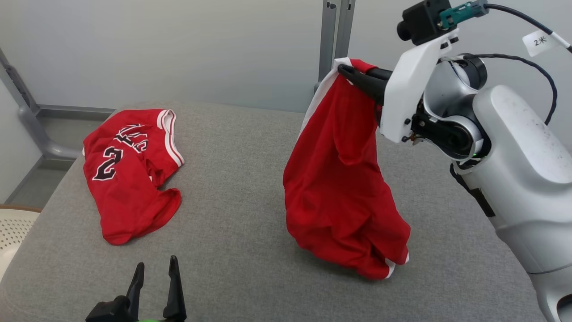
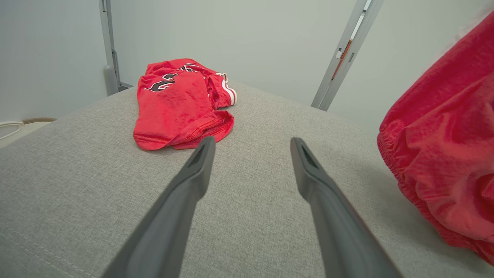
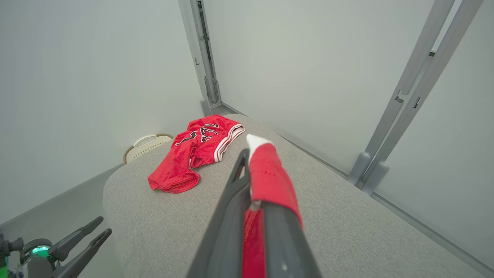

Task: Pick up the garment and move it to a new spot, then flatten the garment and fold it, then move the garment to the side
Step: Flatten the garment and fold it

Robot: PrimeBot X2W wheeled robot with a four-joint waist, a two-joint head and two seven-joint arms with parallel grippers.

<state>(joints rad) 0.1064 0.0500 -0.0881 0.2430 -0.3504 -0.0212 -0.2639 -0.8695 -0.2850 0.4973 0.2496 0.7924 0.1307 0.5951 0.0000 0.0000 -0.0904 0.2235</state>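
Right arm [image 1: 505, 147], raised at 3 o'clock, points toward 10, right jaws clamped on the hanging red garment [image 1: 339, 188]; left jaws at 7 o'clock gape empty

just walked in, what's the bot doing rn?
The right gripper, jaws shut on a white-trimmed edge, holds a red garment up so it hangs, its lower end bunched on the grey padded surface. The left gripper hovers low with jaws open, holding nothing. A red jersey lies crumpled at the far left.
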